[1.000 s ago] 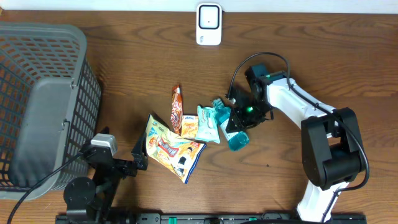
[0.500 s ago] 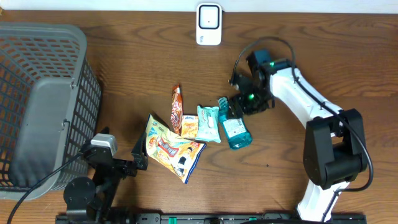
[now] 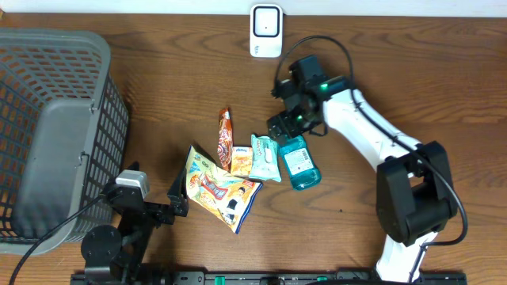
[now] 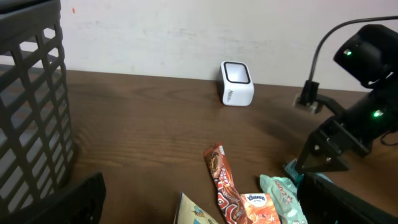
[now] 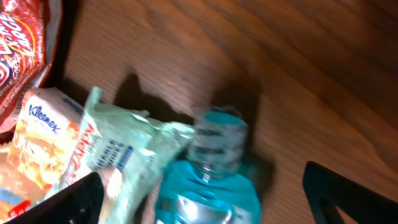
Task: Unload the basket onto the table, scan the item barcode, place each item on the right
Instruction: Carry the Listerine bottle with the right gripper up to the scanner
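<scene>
A basket point(image 3: 55, 119) is seen furthest left, close beside the left gripper. The left gripper point(image 3: 177, 196) is held spread wide with nothing grasped. A large snack bag point(image 3: 222, 190) lies just in front of it, and the bottle point(image 3: 301, 165) is found well beyond that bag.

Further right, a red wrapper point(image 3: 225, 138), a tissue pack point(image 3: 242, 161) and a pale green packet point(image 3: 266, 157) are laid side by side on the worktop point(image 3: 158, 87). The green packet lies against or just beside the bottle's shoulder.

The scanner point(image 3: 266, 32) is stood at the back edge, beyond the right gripper point(image 3: 288, 125) and a little to its side, with bare wood between them.

The right gripper is seen with its fingers parted wide and nothing clasped. It hangs over the cap end of the bottle. The bottle is laid flat on the worktop. Its long axis runs from the cap below the gripper back toward that arm's base, so its body lies on one side of the gripper and the scanner on the opposite side.

The right arm is judged by far the nearer. A grasp would probably have to be taken across the bottle's long axis before the label could be turned toward the scanner.
</scene>
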Controlling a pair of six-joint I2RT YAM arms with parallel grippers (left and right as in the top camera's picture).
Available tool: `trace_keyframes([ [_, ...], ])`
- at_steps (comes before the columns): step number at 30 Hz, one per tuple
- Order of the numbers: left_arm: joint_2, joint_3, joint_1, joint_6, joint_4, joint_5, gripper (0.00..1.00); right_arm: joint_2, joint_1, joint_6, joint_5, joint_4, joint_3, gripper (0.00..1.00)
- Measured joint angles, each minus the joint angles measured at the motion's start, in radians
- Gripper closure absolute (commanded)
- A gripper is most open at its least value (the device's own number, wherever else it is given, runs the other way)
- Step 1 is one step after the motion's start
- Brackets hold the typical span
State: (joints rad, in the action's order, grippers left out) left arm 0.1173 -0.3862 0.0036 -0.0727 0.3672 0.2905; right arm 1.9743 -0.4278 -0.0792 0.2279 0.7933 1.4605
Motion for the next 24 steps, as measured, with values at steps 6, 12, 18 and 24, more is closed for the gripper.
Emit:
trace_keyframes([
  [6, 0.000, 0.000, 0.000, 0.000, 0.000, 0.000, 0.02, 0.040, -0.037, 0.050, -0.126, -0.037, 0.000, 0.27],
  [12, 0.000, 0.000, 0.000, 0.000, 0.000, 0.000, 0.02, 0.114, -0.033, 0.103, -0.199, -0.051, 0.000, 0.45],
  [18, 0.000, 0.000, 0.000, 0.000, 0.000, 0.000, 0.02, 0.132, -0.035, 0.124, -0.209, -0.051, 0.004, 0.76],
  [24, 0.000, 0.000, 0.000, 0.000, 0.000, 0.000, 0.02, 0.135, -0.035, 0.163, -0.209, -0.031, 0.020, 0.96],
])
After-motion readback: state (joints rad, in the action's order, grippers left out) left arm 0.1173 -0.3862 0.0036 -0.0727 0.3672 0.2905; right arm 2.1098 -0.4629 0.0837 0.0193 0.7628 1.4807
